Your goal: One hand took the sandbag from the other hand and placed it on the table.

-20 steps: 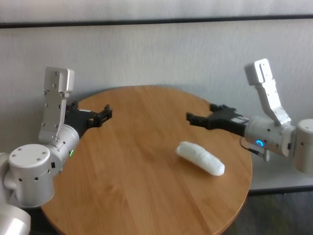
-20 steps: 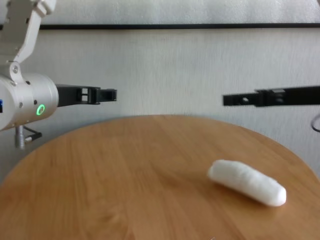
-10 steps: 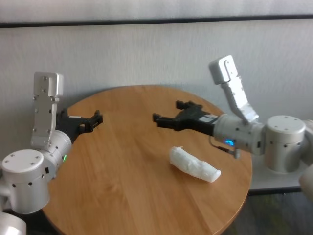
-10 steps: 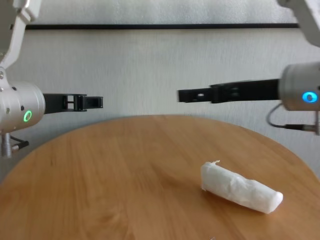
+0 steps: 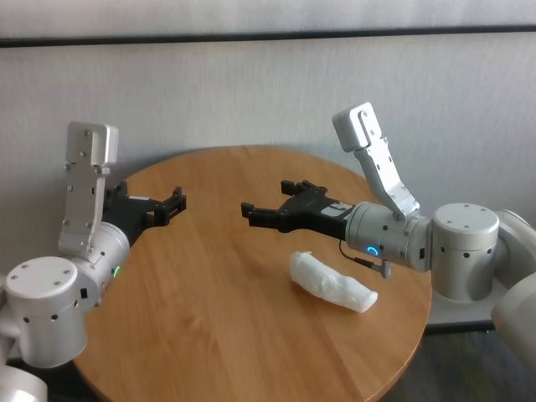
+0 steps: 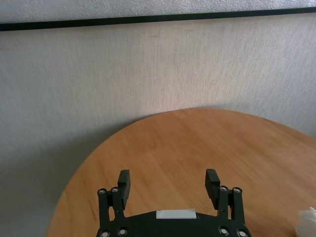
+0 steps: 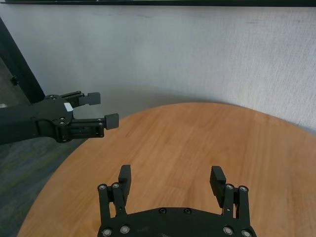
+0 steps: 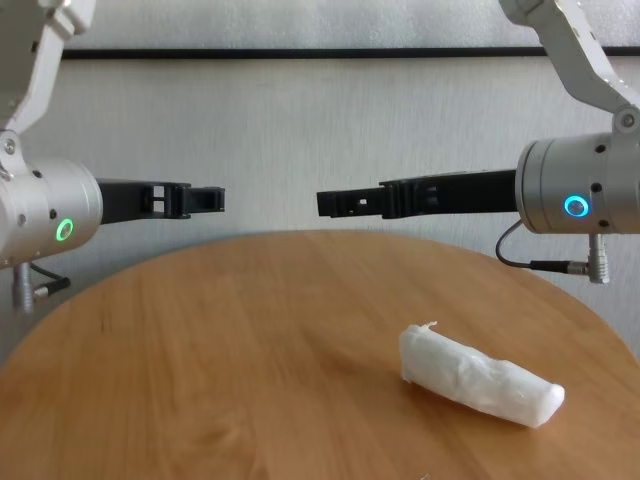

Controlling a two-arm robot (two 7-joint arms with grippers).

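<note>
Lying on the table [image 5: 209, 335], right of centre: one white sandbag [image 5: 332, 282], pinched end toward the middle, untouched by either arm. Right gripper [image 5: 266, 208], blue light: fingers wide, empty, held level above the table, up and inward of the bag. Left gripper [image 5: 167, 203], green light: fingers wide, empty, facing it across a gap. Placement appears done. Advice: withdraw both arms level and high, so neither drags the bag.

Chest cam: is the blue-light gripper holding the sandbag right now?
No. The sandbag lies on the table, while the right gripper hovers above it with nothing between its open fingers.
</note>
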